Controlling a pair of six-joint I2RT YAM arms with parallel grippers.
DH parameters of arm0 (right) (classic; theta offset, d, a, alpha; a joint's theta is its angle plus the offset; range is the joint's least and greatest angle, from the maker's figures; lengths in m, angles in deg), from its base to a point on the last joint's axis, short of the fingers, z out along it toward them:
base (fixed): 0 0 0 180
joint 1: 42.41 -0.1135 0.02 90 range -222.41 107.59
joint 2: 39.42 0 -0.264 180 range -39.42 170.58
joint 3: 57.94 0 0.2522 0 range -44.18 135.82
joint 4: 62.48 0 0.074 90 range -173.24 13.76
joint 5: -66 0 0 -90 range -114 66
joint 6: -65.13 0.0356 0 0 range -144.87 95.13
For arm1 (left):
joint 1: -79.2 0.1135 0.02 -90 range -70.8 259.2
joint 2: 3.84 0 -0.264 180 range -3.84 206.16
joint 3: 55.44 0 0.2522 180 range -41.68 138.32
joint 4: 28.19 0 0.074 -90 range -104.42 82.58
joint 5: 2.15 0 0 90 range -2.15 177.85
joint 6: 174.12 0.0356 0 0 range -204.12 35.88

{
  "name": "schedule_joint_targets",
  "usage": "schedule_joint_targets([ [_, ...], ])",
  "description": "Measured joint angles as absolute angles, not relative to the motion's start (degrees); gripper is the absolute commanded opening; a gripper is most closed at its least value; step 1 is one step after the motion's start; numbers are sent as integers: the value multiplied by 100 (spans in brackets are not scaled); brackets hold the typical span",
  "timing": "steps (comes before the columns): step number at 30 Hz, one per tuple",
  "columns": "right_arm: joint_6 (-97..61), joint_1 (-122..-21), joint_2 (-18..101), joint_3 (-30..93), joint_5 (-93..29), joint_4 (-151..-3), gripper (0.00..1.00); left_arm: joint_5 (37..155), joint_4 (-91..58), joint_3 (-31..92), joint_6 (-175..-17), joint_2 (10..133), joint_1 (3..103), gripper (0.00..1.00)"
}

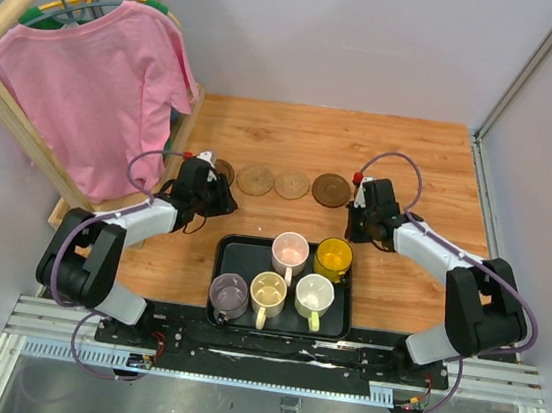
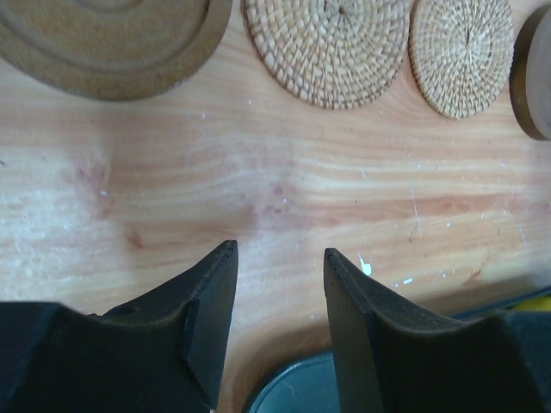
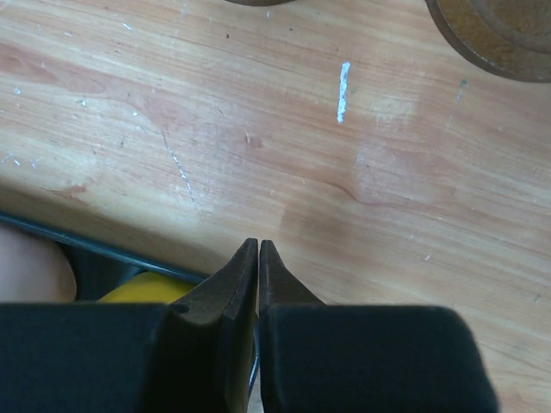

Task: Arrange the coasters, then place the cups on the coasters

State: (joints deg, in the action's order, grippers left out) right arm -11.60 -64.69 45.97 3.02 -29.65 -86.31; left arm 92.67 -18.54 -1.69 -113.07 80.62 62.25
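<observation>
Wood, pale and scuffed, lies beneath both grippers on the tabletop (image 1: 432, 165). The left gripper (image 2: 277, 256) hangs with its jaws apart by a moderate gap. Planks and a corner of the tray show between them, and it touches nothing. The right gripper (image 3: 258, 248) has its jaws pressed together tip to tip and holds nothing. It sits over the wood just beyond the far right corner of the black tray (image 1: 232, 252). Five coasters show, lying flat in a left-to-right row across the middle of the tabletop, close to one another but not overlapping. At the left end is the ringed brown coaster (image 2: 112, 39), partly hidden behind the left gripper in the top view. Next come the left woven coaster (image 1: 256, 180) and the right woven coaster (image 1: 292, 184), both light tan. The dark brown coaster (image 1: 331, 189) follows, just beside the right gripper, and another brown coaster closes the right end. The cups all stand upright on the tray at the middle of the near edge. The pink cup (image 1: 289, 254) and the amber-yellow cup (image 1: 333, 259) are in the far row. The purple cup (image 1: 228, 294), the cream-yellow cup (image 1: 268, 292) and the pale green cup (image 1: 314, 294) are in the near row, and none is on a coaster.
</observation>
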Motion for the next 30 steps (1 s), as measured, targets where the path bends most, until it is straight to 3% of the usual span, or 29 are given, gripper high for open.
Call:
schedule_joint_targets([
  [30, -958, -6469, 5180, 195, -3638, -8032, 4, 9055, -1271, -1171, -11543, 6978, 6147, 49],
])
